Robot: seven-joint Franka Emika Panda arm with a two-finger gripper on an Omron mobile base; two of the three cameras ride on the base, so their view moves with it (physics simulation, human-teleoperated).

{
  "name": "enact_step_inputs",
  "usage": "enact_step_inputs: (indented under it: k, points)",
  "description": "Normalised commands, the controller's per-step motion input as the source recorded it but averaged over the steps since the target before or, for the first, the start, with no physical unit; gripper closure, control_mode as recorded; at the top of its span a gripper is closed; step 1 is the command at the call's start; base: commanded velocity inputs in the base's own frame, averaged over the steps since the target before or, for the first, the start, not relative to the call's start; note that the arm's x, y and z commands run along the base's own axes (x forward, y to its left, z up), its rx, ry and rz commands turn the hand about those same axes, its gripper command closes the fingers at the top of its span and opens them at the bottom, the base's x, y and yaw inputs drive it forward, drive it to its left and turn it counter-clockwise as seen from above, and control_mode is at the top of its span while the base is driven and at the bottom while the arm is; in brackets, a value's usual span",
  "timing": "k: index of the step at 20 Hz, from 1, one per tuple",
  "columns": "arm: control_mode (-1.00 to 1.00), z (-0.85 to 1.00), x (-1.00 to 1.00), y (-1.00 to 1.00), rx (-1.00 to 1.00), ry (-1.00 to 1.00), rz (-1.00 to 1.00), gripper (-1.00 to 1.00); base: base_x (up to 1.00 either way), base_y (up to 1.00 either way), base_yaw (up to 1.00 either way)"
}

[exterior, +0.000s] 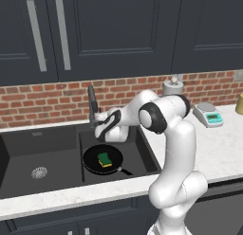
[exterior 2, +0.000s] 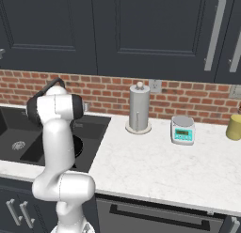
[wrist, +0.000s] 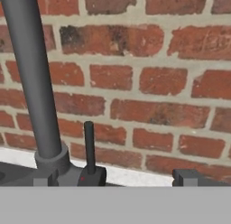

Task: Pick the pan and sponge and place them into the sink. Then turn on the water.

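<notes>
The black pan (exterior: 93, 162) lies in the smaller right basin of the dark sink (exterior: 47, 145), its handle pointing to the front right. The yellow and green sponge (exterior: 105, 159) rests inside the pan. My gripper (exterior: 98, 119) is open at the base of the dark faucet (exterior: 91, 102), behind the pan. In the hand view the faucet column (wrist: 34, 83) stands at the left and its thin lever (wrist: 89, 144) rises between my fingertips. My gripper (wrist: 140, 178) holds nothing. No water is in view.
A brick wall (exterior: 47, 99) runs behind the sink. On the marble counter (exterior 2: 155, 166) to the right stand a paper towel holder (exterior 2: 139, 107), a white and teal scale (exterior 2: 183, 130) and a yellow container (exterior 2: 234, 127). Dark cabinets hang above.
</notes>
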Motion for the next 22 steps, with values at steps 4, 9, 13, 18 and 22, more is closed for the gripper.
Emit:
enact_step_inputs:
  k: [4, 9, 13, 18, 22]
  points:
    - [-1.0, -0.11, 0.04, 0.07, 0.0, 0.0, 0.0, -1.0, 0.0, 0.0, 0.0]
    - [-1.0, -0.07, 0.02, 0.01, 0.0, 0.0, -0.01, -1.0, 0.0, 0.0, 0.0]
    - [-1.0, -0.01, 0.03, 0.0, 0.0, 0.0, -0.02, -1.0, 0.0, 0.0, 0.0]
    - [-1.0, 0.0, 0.09, 0.0, 0.0, 0.0, -0.03, -1.0, 0.0, 0.0, 0.0]
    - [-1.0, 0.0, 0.14, 0.0, 0.0, 0.0, -0.04, -1.0, 0.0, 0.0, 0.0]
